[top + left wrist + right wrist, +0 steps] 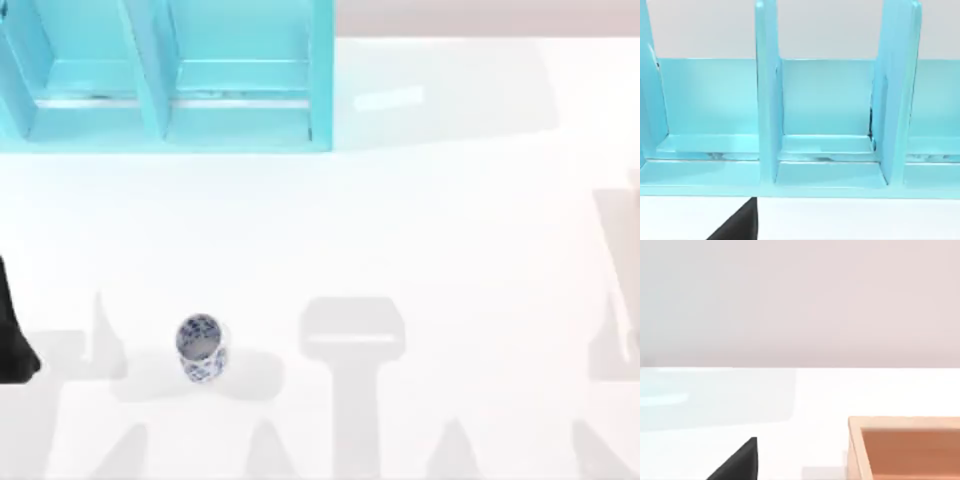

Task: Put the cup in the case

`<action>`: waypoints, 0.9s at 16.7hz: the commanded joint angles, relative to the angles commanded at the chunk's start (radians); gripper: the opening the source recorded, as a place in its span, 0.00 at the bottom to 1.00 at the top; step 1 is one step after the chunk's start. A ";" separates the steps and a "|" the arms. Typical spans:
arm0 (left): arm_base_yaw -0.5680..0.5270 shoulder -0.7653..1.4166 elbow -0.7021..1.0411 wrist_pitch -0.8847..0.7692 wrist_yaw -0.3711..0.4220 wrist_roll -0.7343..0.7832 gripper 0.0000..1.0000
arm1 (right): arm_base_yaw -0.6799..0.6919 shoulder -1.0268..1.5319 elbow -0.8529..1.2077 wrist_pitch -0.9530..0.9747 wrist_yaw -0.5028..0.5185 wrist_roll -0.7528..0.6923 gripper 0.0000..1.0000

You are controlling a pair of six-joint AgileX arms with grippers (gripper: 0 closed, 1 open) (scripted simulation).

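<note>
One cup (pixel 200 346) upright, well apart from case (pixel 165 75)

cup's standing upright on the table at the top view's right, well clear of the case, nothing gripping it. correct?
Not quite: the side is wrong. In the top view the cup stands upright on the table toward the left, not the right. The rest holds: it is well clear of the case, and nothing is gripping it.
</note>
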 joint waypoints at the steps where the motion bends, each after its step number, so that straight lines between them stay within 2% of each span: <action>1: 0.000 0.000 0.000 0.000 0.000 0.000 1.00 | 0.000 0.000 0.000 0.000 0.000 0.000 1.00; 4: 0.000 0.000 0.000 0.000 0.000 0.000 1.00 | 0.011 0.018 0.022 -0.013 -0.004 0.007 1.00; 7: 0.000 0.000 0.000 0.000 0.000 0.000 1.00 | 0.064 0.109 0.131 -0.080 -0.020 0.040 1.00; 11: 0.000 0.000 0.000 0.000 0.000 0.000 1.00 | 0.182 0.322 0.387 -0.233 -0.051 0.115 1.00; 15: 0.000 0.000 0.000 0.000 0.000 0.000 1.00 | 0.329 0.609 0.727 -0.437 -0.080 0.219 1.00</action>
